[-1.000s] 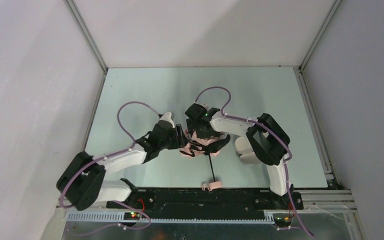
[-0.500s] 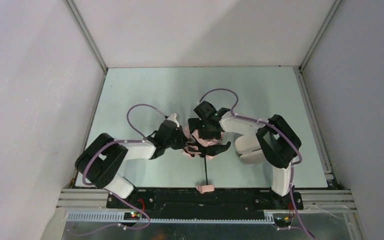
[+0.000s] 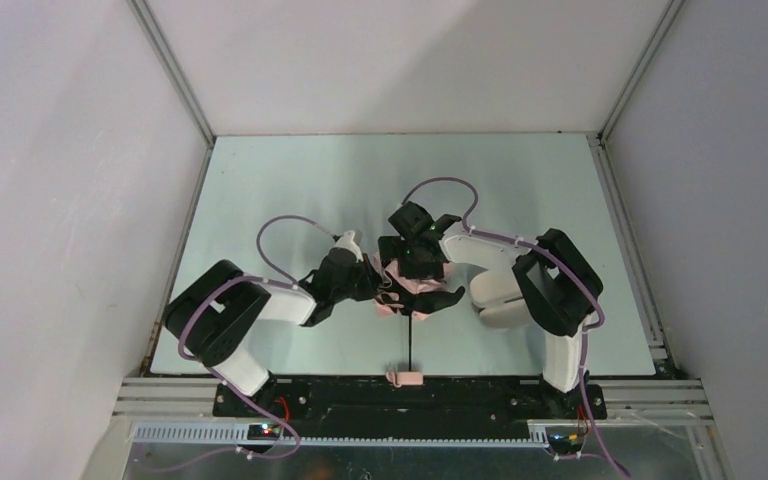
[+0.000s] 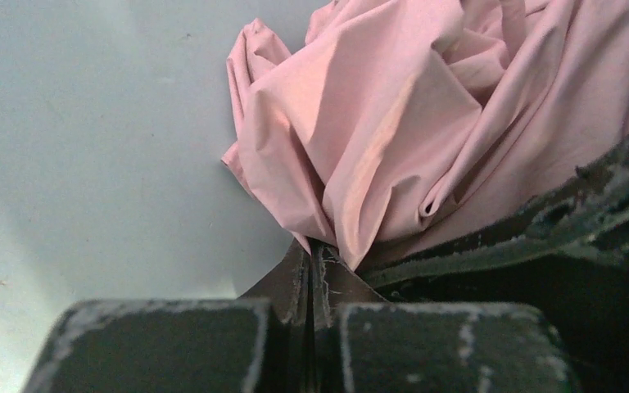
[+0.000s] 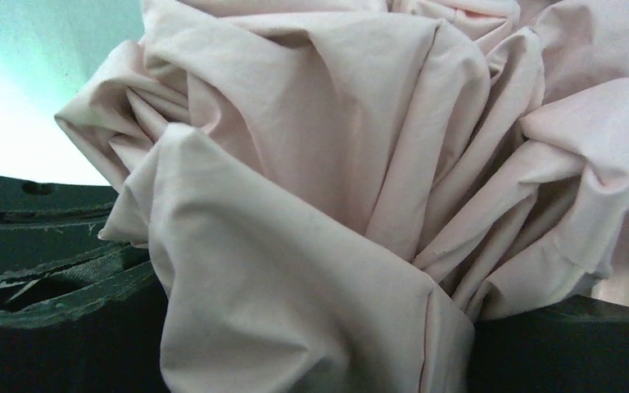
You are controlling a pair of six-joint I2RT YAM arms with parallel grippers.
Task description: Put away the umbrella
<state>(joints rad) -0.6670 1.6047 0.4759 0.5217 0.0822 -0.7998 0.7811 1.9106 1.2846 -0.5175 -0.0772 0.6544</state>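
Observation:
The umbrella (image 3: pixel 401 291) lies mid-table as a crumpled bunch of pale pink fabric. Its thin dark shaft (image 3: pixel 411 345) runs toward the near edge and ends in the small pink handle (image 3: pixel 407 378). My left gripper (image 3: pixel 368 284) meets the bunch from the left. In the left wrist view its jaws (image 4: pixel 314 248) are shut, with a fold of the pink fabric (image 4: pixel 426 123) pinched at their tips. My right gripper (image 3: pixel 426 293) reaches in from the right, spread wide open. In the right wrist view (image 5: pixel 311 327) the bunched fabric (image 5: pixel 336 164) fills the space between its dark fingers (image 5: pixel 49 270).
A pale oblong case (image 3: pixel 492 298) lies partly under the right forearm. White walls enclose the pale green table (image 3: pixel 290 180) on three sides. A metal rail (image 3: pixel 410 388) with the arm bases runs along the near edge, right beside the handle.
My left arm swung right into the fabric and its jaws closed on a fold. The handle and shaft slid a little left. My right gripper stayed spread around the bunch.

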